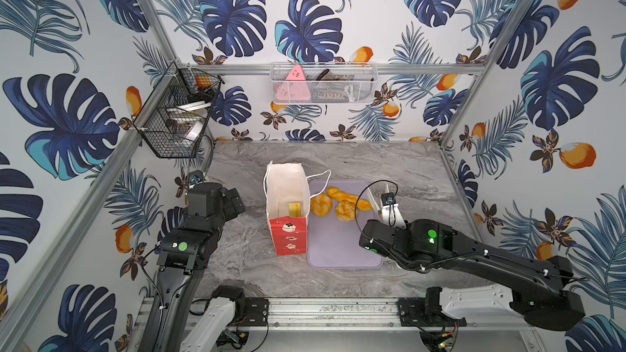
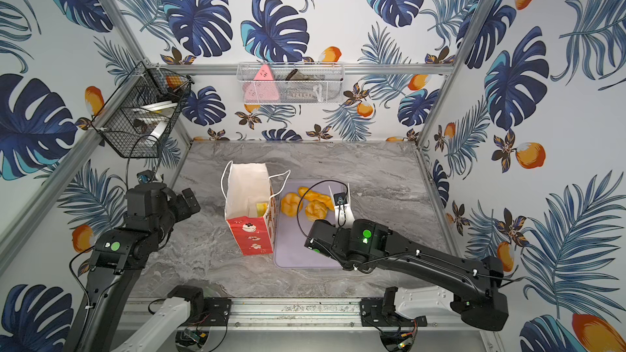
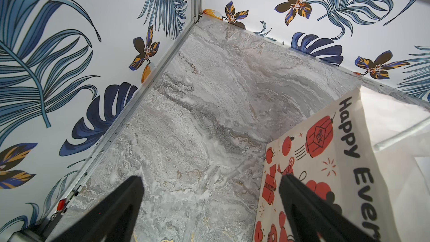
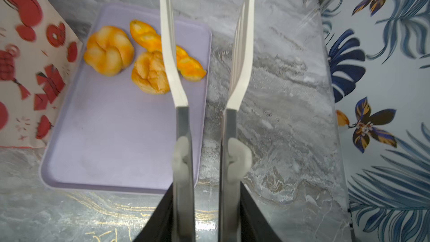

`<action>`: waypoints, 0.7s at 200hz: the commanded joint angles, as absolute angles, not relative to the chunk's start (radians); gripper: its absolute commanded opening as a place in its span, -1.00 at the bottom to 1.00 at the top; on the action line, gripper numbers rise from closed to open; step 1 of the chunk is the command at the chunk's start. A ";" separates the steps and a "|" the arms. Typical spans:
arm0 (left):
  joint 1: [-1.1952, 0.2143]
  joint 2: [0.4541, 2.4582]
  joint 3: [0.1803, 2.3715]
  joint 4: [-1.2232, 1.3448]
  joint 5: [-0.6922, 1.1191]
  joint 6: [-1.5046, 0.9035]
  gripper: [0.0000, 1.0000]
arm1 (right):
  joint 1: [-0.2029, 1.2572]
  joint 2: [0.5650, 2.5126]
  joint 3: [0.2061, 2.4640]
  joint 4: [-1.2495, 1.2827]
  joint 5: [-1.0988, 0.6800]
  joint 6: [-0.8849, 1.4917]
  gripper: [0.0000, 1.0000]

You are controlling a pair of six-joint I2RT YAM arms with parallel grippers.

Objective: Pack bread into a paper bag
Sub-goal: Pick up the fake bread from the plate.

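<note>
Bag, both top views: the paper bag (image 1: 289, 235) stands upright and open on the marble table (image 1: 389, 164), touching the lilac tray's (image 1: 338, 248) edge.
Bread in bag: a pale yellow wedge (image 1: 294, 209) lies inside, at the bottom.
Bread on tray: bun nearest the bag (image 2: 291, 204), second bun (image 2: 316, 210) and twisted loaf (image 2: 313, 194) cluster at the far end.
Left wrist view: left gripper (image 3: 210, 178) with fingers wide apart, nothing between, just beside the bag's printed side.
Right wrist view: right gripper (image 4: 206, 196) clamped on tongs (image 4: 183, 136).
Tongs: blades apart and empty; one crosses in front of the second bun and loaf.
</note>
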State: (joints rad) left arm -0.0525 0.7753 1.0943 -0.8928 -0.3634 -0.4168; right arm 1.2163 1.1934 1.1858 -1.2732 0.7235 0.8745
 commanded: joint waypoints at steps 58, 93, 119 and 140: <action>-0.051 0.770 1.065 -0.876 -0.336 -0.426 0.98 | 1.059 1.374 1.068 -0.892 0.412 0.674 -0.09; -0.051 0.765 1.063 -0.878 -0.344 -0.424 0.98 | 0.976 1.397 1.081 -0.806 0.304 0.591 -0.08; -0.050 0.764 1.064 -0.879 -0.349 -0.416 0.98 | 0.948 1.435 1.109 -0.795 0.276 0.552 -0.07; -0.051 0.765 1.064 -0.880 -0.354 -0.416 0.98 | 0.929 1.459 1.128 -0.808 0.291 0.531 -0.07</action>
